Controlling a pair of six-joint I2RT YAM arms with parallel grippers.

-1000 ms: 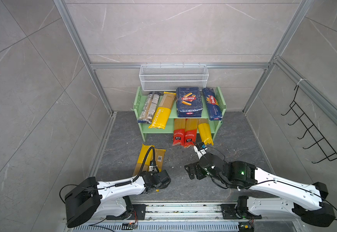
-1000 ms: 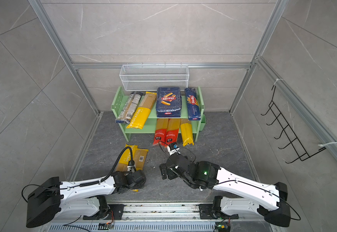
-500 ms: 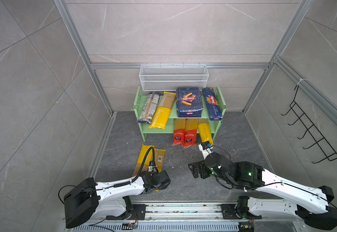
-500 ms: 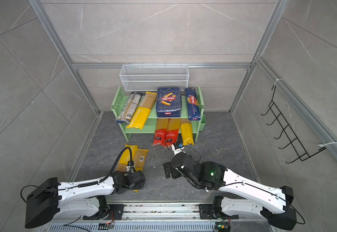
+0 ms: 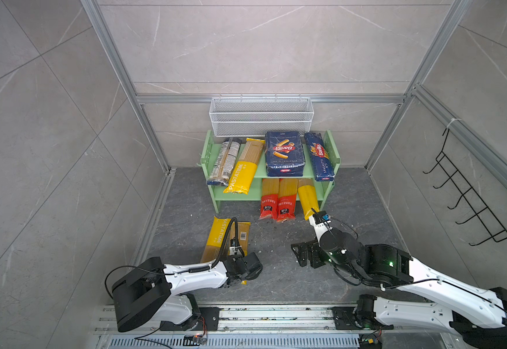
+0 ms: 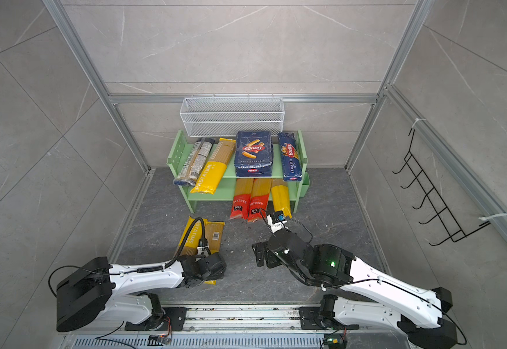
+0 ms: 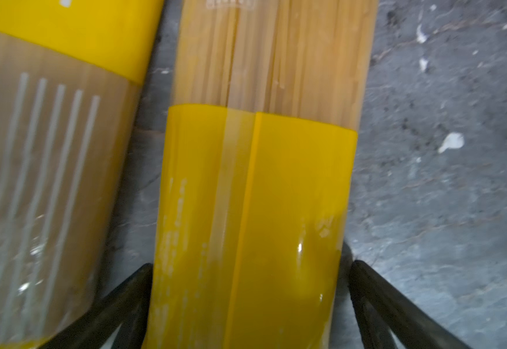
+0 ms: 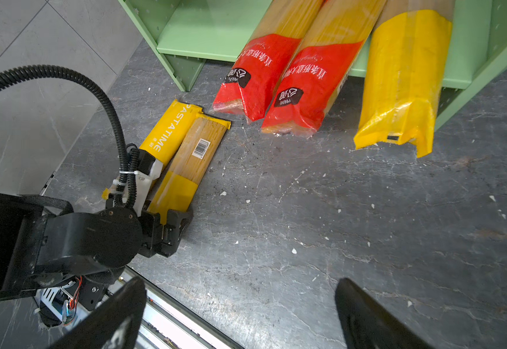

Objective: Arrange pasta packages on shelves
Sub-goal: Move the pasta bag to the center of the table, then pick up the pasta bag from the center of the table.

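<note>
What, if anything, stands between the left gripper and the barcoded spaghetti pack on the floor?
Nothing visible. The left gripper has its jaws open either side of the spaghetti pack; the PASTATIME pack lies beside, not between.

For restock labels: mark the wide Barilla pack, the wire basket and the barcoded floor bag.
wide Barilla pack (image 5: 285, 152): in a top view, label middle.
wire basket (image 5: 261, 129): in a top view, front mesh wall.
barcoded floor bag (image 8: 190, 164): right wrist view, clear middle.

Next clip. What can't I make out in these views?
- Left pincer: in both top views its own wrist hides the tips; the left wrist view's edge cuts off the fingers.
- Red packs: in both top views, far ends hidden under the shelves' upper board.
- Neighbouring pack: print blurred in left wrist view.
</note>
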